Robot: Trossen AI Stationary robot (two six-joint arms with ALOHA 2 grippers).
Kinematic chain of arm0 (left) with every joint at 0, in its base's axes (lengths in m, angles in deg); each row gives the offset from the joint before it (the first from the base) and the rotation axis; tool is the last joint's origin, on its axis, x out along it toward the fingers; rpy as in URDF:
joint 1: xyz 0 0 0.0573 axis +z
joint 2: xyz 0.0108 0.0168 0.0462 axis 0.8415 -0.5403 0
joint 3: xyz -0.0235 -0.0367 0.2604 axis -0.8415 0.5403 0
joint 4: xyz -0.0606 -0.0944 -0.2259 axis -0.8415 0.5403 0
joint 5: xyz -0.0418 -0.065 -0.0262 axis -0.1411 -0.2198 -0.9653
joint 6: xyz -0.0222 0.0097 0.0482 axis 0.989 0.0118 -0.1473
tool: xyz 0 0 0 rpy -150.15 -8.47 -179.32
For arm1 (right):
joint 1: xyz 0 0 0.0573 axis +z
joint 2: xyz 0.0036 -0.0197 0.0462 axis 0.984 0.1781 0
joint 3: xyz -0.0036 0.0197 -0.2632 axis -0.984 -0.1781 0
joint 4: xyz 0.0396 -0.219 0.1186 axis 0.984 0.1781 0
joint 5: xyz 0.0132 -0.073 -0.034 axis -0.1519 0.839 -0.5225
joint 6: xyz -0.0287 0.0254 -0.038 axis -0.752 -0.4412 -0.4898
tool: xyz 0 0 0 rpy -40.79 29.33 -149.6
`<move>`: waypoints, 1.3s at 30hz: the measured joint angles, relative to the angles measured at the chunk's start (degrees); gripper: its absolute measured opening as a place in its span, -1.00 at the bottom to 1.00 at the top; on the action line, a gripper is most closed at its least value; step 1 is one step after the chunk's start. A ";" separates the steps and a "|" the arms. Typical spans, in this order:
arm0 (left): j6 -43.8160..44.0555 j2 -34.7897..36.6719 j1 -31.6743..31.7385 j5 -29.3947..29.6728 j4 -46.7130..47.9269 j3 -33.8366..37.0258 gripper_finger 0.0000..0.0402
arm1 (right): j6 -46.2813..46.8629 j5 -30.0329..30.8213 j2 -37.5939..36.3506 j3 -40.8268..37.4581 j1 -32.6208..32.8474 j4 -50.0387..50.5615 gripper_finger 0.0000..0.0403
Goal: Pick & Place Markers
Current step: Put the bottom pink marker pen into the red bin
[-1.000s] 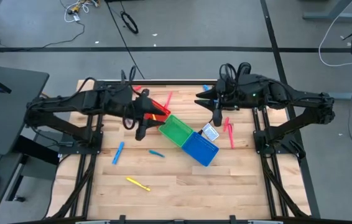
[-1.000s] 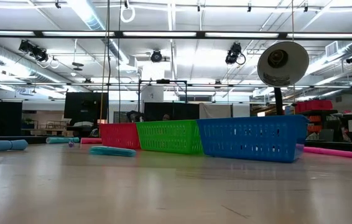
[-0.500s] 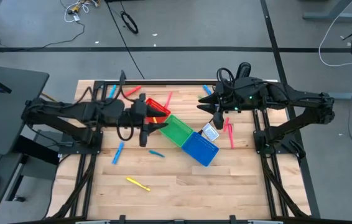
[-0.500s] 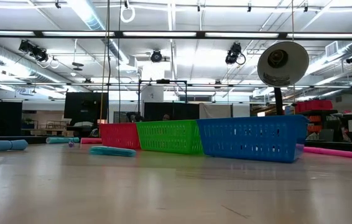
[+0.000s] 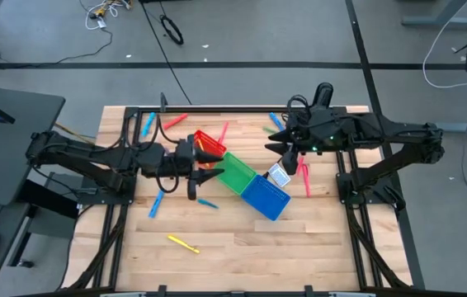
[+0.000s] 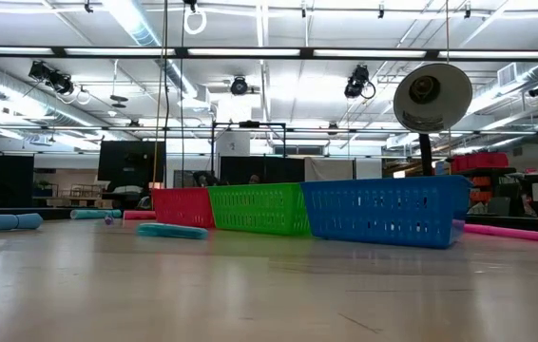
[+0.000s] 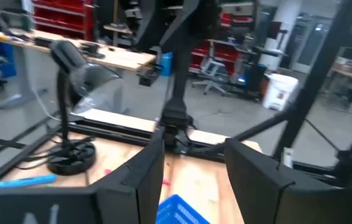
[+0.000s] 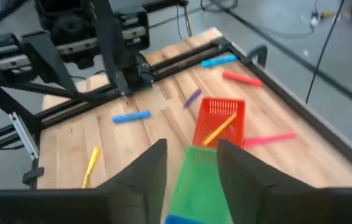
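Both grippers hover near the bins with fingers apart and nothing held, the left gripper by the green bin, the right gripper beyond the blue bin; the markers lie scattered on the desk, so next comes reaching down for one.

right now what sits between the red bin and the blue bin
The green bin sits there, touching the red bin on one side and the blue bin on the other, all three in one diagonal row. The high view shows it; the low view agrees.
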 joint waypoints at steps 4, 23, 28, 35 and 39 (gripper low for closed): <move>0.22 0.00 0.00 -0.93 -0.20 0.01 -0.13 | 5.82 0.86 0.00 0.00 0.49 6.45 0.06; 4.95 -0.02 0.11 -3.68 -0.16 0.00 -0.13 | 46.40 0.20 0.02 0.00 1.23 29.18 0.38; 4.77 -0.04 0.11 -3.73 -0.61 0.00 -0.13 | 51.62 -4.45 0.02 0.00 1.23 36.52 0.38; 4.74 -0.04 0.11 -3.73 -1.11 0.00 -0.13 | 55.93 -9.10 0.17 -0.03 1.23 41.35 0.38; 4.72 -0.04 0.11 -3.73 -1.11 0.00 -0.13 | 56.35 -9.10 0.97 -0.73 1.23 41.29 0.38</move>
